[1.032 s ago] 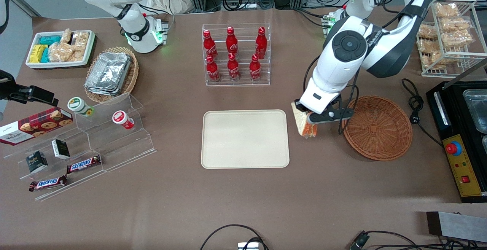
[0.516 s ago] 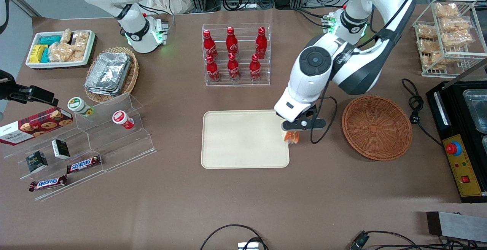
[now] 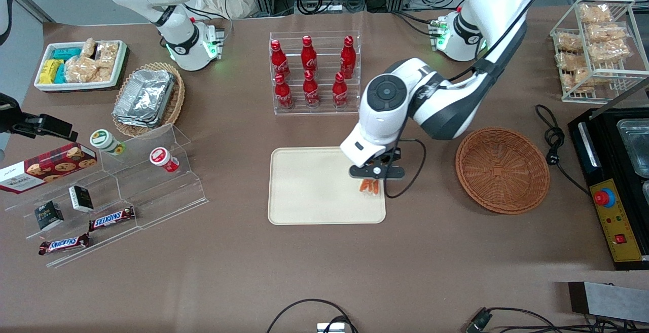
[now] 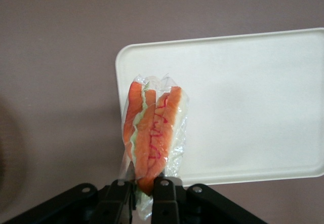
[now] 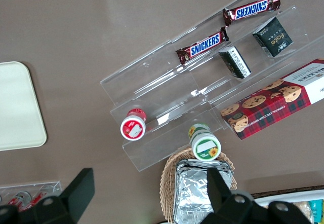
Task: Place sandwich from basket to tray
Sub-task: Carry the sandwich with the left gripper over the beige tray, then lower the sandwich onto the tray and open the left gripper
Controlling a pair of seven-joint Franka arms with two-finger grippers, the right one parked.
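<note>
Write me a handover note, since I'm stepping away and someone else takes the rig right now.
End effector: shut on the sandwich, held above the tray's end nearest the basket.
Sandwich: wrapped in clear film, filling edge facing up toward the camera in the wrist view; not yet set down.
Basket: holds nothing now, toward the working arm's end of the table.
Done: sandwich lifted out and carried over the tray.
Left: lower it onto the tray, open the end effector, withdraw.
</note>
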